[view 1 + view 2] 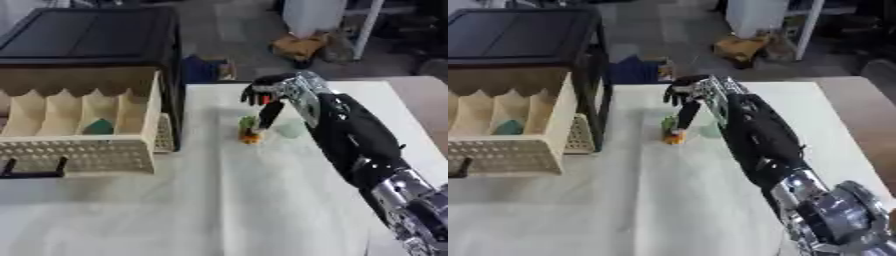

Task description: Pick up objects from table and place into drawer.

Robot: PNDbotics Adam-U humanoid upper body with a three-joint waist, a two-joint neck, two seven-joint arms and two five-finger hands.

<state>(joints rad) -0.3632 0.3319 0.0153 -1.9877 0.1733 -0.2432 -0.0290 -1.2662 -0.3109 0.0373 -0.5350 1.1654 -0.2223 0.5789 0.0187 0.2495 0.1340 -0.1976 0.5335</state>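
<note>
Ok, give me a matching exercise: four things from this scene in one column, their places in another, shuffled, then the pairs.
Things:
1. right hand
2. teal object
3. green and orange object
4. drawer

Places:
A. inside a drawer compartment
B. on the white table, under fingers
C. pulled out at the table's left
D. reaching down over the table's far middle

Pairs: 1-D, 2-A, 3-B, 4-C

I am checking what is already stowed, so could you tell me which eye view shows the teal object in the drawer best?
The left eye view: the teal object sits partly visible in a drawer compartment, its lower part hidden by the front wall. The right eye view shows it too, but nearer the picture's left side.
</note>
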